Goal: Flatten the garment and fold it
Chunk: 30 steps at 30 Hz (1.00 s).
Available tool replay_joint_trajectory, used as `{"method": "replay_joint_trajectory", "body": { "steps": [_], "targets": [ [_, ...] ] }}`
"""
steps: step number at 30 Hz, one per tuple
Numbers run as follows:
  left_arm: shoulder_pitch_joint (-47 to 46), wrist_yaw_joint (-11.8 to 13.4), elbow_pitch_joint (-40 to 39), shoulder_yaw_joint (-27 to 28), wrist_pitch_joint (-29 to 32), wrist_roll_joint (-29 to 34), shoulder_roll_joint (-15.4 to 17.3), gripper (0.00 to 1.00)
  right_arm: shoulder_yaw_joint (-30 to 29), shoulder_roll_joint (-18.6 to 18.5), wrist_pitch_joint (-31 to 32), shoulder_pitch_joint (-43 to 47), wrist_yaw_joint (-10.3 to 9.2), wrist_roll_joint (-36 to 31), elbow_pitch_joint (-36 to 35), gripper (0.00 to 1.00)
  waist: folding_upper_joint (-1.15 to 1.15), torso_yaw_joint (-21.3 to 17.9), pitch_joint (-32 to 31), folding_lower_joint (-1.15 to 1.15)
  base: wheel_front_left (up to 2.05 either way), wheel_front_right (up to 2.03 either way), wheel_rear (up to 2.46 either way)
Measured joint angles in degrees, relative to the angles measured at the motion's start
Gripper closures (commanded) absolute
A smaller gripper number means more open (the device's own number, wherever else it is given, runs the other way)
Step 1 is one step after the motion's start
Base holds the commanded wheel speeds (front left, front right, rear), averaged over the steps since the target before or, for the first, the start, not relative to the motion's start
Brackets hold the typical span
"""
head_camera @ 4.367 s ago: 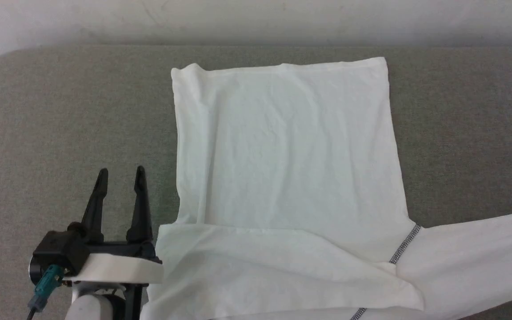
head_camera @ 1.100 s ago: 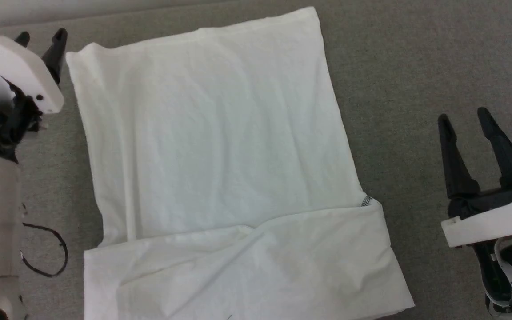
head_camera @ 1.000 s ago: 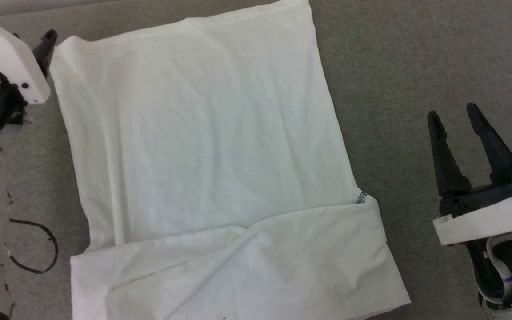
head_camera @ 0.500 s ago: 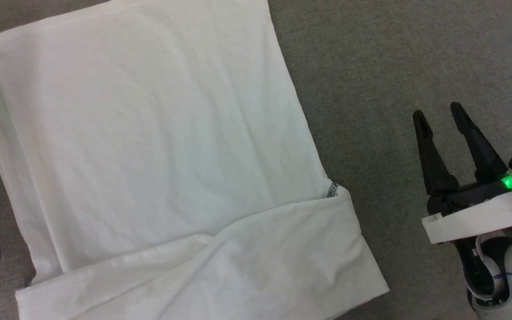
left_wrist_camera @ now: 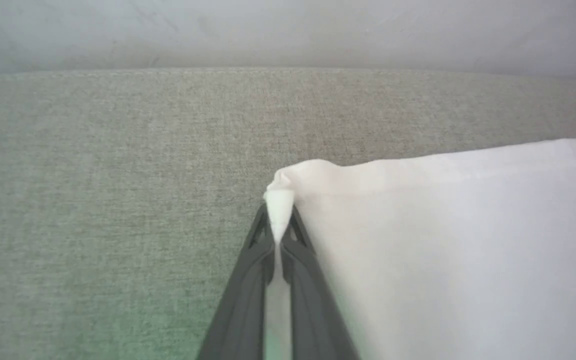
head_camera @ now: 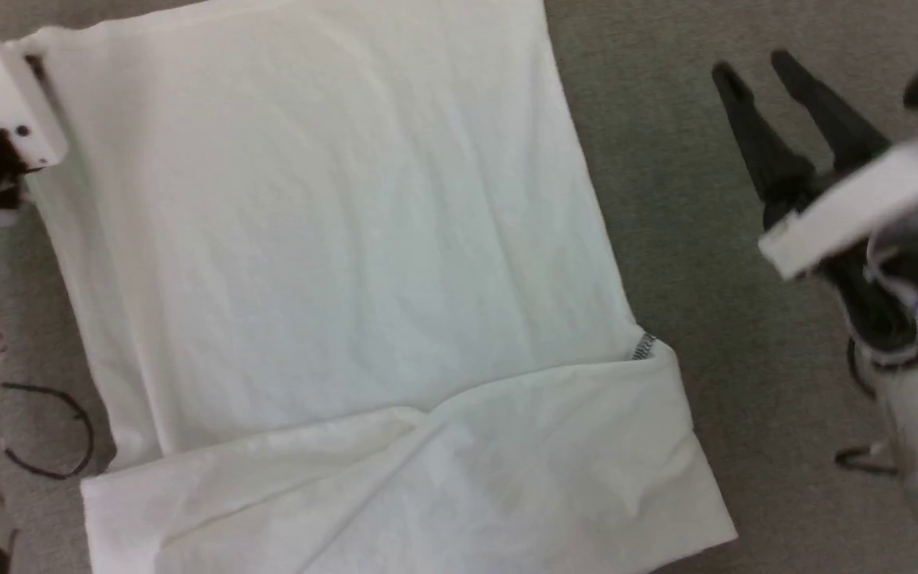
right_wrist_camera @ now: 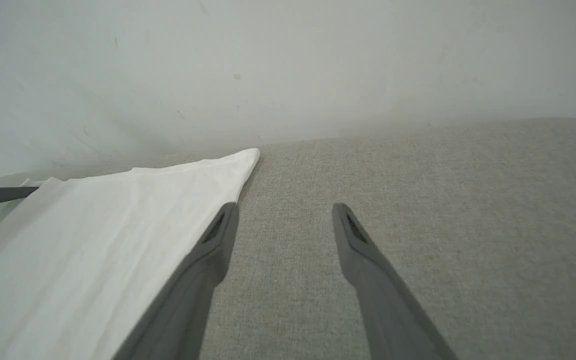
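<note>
The left claw (left_wrist_camera: pixel 278 220) is closed tight on a far corner of the shirt (head_camera: pixel 331 239), with only a small peak of cloth squeezed between its tips. The likeliest trouble, I judge, is that peak sliding free once the arm pulls, because the bite is shallow and the fabric thin. The right claw (head_camera: pixel 752 65) is spread wide and holds nothing. It hangs over bare surface (head_camera: pixel 706 199) just right of the shirt's edge, with the other far corner (right_wrist_camera: pixel 253 152) ahead of it and to its left. If the left claw lifts before that corner is caught, the shirt would probably swing askew, drag and gather new creases. A shallow dip from the right claw might also take only the top layer, or snag the weave underneath. The folded band (head_camera: pixel 427 494) lying across the end of the shirt nearest the robot could slip open under an uneven pull. The whole shirt lies between the two claws, stretching back from their tips toward the robot. It is white, soft and limp, spread as a rough rectangle with faint wrinkles, and a short grey zigzag seam (head_camera: pixel 644 347) shows at its right edge. The surface is a grey woven cloth, matte and slightly grainy, with a pale, smooth wall (right_wrist_camera: pixel 268 75) beyond the claws.
</note>
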Motion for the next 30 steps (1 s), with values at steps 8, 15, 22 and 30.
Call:
{"method": "replay_joint_trajectory", "body": {
  "steps": [8, 15, 22, 30],
  "targets": [
    [-1.69, -1.46, -4.24, -0.76, -9.77, -1.23, -6.03, 1.0, 4.89, -2.42, 9.84, -21.39, 0.01, 8.05, 17.46, 0.0, 0.0, 5.58, 2.11, 0.0, 0.0, 0.0, 0.0],
    [-4.59, -3.0, -6.55, -2.89, -15.06, -1.62, -9.72, 1.0, 9.65, -4.22, 16.4, -34.63, 0.0, 8.35, 31.38, 0.0, 0.0, 10.01, 5.77, 0.0, 0.0, 0.0, 0.0],
    [-7.49, -3.96, -8.77, -5.38, -17.44, -1.62, -12.1, 1.0, 13.86, -4.47, 22.08, -43.69, 0.0, 8.31, 40.1, 0.0, 0.0, 13.7, 9.8, 0.0, 0.0, 0.0, 0.0],
    [-7.58, -4.07, -7.97, -6.34, -18.0, -1.64, -12.32, 1.0, 18.26, -4.94, 34.6, -52.06, 0.0, 7.84, 46.11, 0.89, 0.0, 16.16, 11.99, -0.02, 0.0, 0.0, 0.0]
  ]
}}
